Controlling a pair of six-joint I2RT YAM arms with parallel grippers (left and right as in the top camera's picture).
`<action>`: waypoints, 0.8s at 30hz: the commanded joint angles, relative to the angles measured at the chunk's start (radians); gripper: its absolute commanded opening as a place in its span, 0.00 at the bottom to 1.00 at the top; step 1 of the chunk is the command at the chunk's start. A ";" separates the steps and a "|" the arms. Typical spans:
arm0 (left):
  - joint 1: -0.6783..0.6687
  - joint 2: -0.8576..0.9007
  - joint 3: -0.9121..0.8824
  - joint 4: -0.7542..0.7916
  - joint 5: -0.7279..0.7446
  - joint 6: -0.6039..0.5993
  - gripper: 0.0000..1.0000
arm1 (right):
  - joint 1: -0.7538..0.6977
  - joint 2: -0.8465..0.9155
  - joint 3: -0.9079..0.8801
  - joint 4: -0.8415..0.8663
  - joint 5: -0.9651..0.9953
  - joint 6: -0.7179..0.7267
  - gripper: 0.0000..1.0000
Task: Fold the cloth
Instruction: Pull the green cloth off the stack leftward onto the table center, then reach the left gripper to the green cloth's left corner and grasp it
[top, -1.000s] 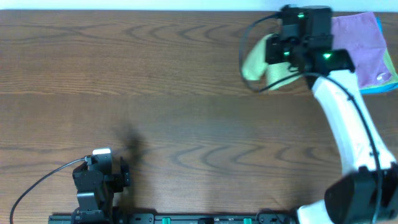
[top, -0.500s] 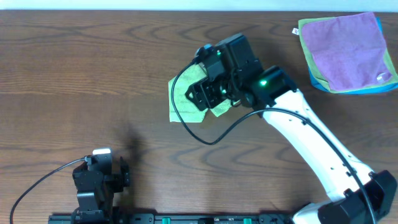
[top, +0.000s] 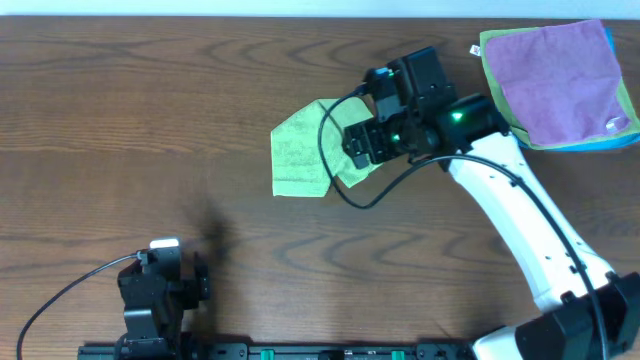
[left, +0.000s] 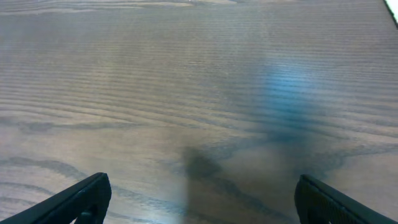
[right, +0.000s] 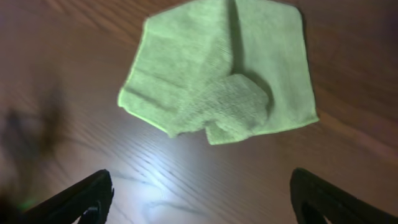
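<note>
A light green cloth (top: 303, 150) lies loose and rumpled on the wooden table (top: 120, 120), one corner flopped over itself. In the right wrist view the cloth (right: 186, 68) is spread just beyond my fingers (right: 81, 196). My right gripper (top: 366, 142) hovers over the cloth's right edge; the right gripper (right: 202, 199) is open with only bare table between its jaws. My left gripper (top: 165, 270) rests near the front left of the table, far from the cloth. In its own view the left gripper (left: 199, 205) is open wide and empty.
A stack of folded cloths (top: 560, 80), purple on top of green and blue, sits at the back right corner. The right arm (top: 520, 230) stretches diagonally from the front right. A cable (top: 60, 290) loops by the left arm.
The right arm carried the green cloth from the stack at the back right to the table's middle, opened and let it drop, then drew back a little to the right. The left arm stayed still.
</note>
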 joint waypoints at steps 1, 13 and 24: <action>-0.005 -0.007 -0.035 0.005 0.084 0.010 0.95 | -0.033 0.006 -0.072 0.024 -0.061 -0.024 0.88; -0.005 0.113 0.104 0.143 0.391 -0.092 0.96 | -0.148 0.006 -0.140 0.134 -0.206 -0.024 0.90; -0.030 0.795 0.586 0.123 0.698 -0.241 0.95 | -0.157 0.006 -0.140 0.142 -0.179 -0.024 0.93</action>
